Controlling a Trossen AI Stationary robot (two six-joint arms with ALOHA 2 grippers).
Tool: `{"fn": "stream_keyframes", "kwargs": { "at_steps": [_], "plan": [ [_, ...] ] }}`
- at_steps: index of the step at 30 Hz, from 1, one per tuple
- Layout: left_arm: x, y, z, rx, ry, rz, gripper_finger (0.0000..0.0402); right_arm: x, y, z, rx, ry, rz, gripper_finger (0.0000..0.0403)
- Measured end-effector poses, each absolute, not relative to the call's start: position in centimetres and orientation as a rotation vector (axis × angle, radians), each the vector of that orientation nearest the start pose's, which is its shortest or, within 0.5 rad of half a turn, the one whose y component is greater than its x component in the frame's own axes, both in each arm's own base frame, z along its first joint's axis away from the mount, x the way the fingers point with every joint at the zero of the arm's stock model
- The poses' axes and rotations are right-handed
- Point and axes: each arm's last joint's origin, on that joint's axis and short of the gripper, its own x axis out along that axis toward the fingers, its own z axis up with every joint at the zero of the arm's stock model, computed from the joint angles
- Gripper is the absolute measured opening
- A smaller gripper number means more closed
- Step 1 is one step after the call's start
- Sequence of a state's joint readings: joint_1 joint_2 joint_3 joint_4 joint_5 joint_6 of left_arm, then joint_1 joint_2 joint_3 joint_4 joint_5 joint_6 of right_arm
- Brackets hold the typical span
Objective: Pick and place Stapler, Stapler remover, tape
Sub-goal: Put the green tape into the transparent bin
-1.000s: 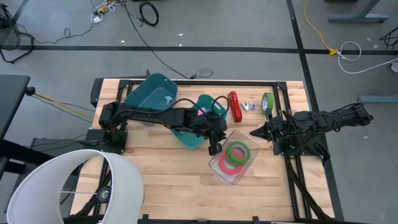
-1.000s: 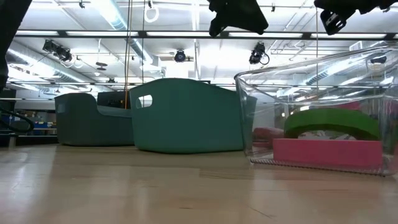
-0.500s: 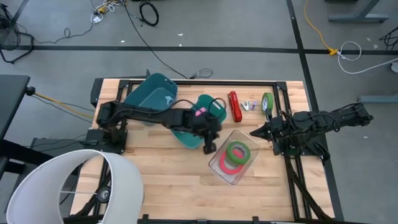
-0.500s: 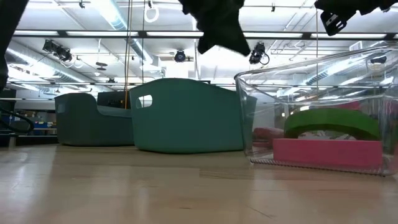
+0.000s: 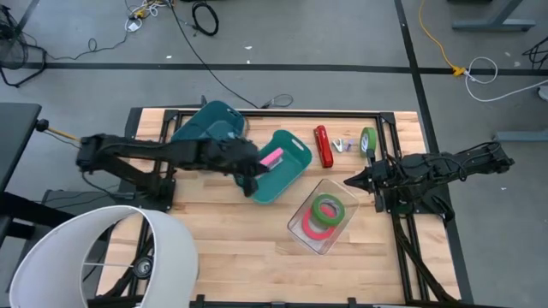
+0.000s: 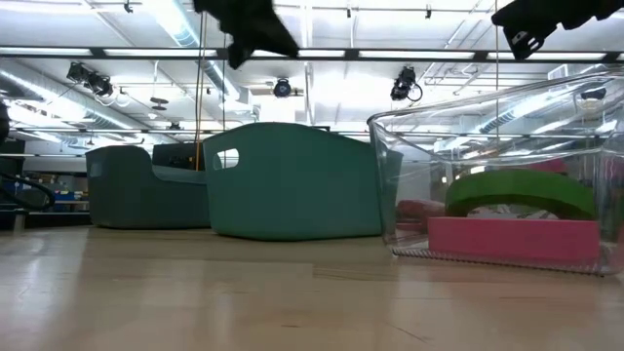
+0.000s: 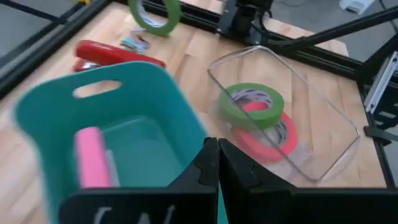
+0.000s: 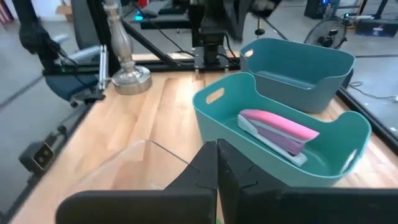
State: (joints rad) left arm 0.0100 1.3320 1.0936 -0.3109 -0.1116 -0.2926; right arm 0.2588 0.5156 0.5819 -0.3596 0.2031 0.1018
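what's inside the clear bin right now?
The clear bin holds two tape rolls: the green tape lies overlapping the red tape. The part of the red roll under the green one is covered; nothing else shows inside.

A wooden table (image 5: pixel 214 239) framed by black rails is seen from above. Toward the far edge, two teal bins are set: one (image 5: pixel 208 121) near the far left corner, another (image 5: pixel 282 175) near the middle. A red stapler (image 5: pixel 323 146), a small remover (image 5: pixel 344 145) and a green tape roll (image 5: pixel 368 139) lie right of them. A clear tray (image 5: pixel 300 228) rests centrally.
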Motion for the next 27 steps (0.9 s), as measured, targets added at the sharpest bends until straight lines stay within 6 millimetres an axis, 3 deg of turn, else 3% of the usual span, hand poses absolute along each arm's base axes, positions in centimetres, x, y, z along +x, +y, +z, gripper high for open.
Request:
{"fn": "stream_keyframes", "kwargs": {
  "at_steps": [4, 11, 19, 27],
  "plan": [
    [26.6, 1.2, 31.9, -0.256, 0.473, 0.212, 0.0003, 12.0, 2.5, 28.1, 0.008, 0.295, 0.027, 0.0002],
    [24.0, 2.2, 32.7, -0.265, 0.405, 0.247, 0.0002, 12.0, 2.3, 28.1, -0.014, 0.298, -0.038, 0.0002],
    [23.6, 3.1, 33.0, -0.238, 0.381, 0.263, 0.0004, 12.0, 1.6, 28.0, 0.036, 0.286, -0.212, 0.0005],
    [23.8, 3.6, 33.7, -0.232, 0.318, 0.117, 0.0007, 12.0, 0.8, 28.1, 0.082, 0.264, -0.335, 0.0055]
  ]
}}
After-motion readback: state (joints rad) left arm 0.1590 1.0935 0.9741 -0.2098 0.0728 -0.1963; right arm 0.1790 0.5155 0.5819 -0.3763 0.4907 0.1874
